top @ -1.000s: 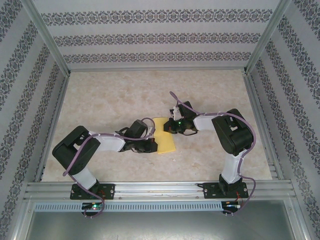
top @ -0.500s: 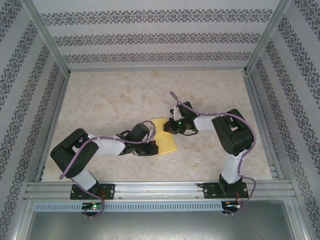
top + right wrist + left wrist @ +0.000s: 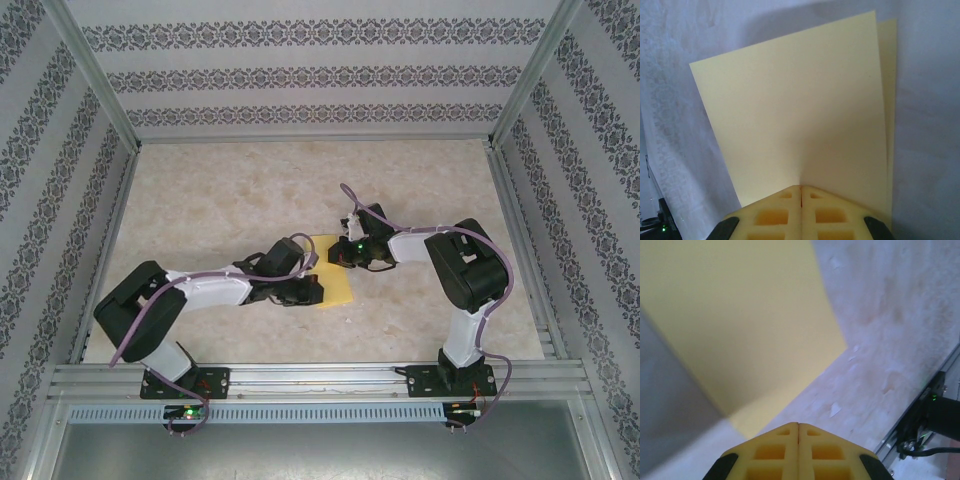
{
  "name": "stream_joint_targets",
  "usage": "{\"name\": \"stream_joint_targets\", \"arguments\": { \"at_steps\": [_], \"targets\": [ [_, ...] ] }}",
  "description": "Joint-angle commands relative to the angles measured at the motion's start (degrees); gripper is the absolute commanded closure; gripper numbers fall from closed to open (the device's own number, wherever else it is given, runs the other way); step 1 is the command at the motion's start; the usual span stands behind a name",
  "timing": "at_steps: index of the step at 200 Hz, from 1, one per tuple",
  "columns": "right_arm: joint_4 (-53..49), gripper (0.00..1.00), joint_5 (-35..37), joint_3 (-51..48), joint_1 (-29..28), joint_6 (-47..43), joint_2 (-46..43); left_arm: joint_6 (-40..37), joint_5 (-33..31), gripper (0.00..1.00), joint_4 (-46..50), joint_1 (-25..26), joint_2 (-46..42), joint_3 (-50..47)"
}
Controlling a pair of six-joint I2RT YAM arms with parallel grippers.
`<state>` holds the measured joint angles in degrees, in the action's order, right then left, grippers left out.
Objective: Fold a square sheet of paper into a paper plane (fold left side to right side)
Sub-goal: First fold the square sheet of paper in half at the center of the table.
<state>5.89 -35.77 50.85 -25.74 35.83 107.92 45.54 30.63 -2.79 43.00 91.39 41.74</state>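
Left hand point(image 3: 798, 425) and right hand point(image 3: 800, 187) clenched, empty; folded paper point(image 3: 338, 282) lies lengthwise near-to-far.

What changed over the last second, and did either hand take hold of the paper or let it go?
The left hand slid to the right, farther over the folded yellow sheet of paper, with its fingers shut throughout. Nothing was gripped or released. The right hand stayed where it was, shut, by the sheet's far right part, and the sheet did not visibly shift.
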Motion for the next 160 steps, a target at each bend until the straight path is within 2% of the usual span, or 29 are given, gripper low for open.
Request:
{"name": "stream_joint_targets", "arguments": {
  "at_steps": [1, 32, 75, 122, 160],
  "targets": [
    [-7.4, 1.00, 7.9, -3.0, 0.3, -0.4, 2.8, -1.2, 2.5, 0.99, -1.7, -0.4, 4.7, 2.2],
    [-7.5, 1.00, 7.8, -3.0, 0.2, -0.3, 2.6, -2.4, 1.6, 0.99, -0.9, -0.4, 7.0, 1.9],
    [-7.7, 1.00, 8.0, -2.9, 0.2, -0.4, 2.7, -1.2, 1.9, 0.99, -1.9, -0.2, 6.0, -2.7],
    [-7.9, 1.00, 8.0, -2.9, 0.2, -0.6, 2.9, -0.7, 1.6, 0.99, 0.6, 0.2, 1.8, -7.7],
    [-5.8, 1.00, 6.7, -3.6, 0.1, 0.0, 2.4, -2.0, 2.3, 0.99, 3.8, -1.9, -4.8, -5.9]
  ]
}}
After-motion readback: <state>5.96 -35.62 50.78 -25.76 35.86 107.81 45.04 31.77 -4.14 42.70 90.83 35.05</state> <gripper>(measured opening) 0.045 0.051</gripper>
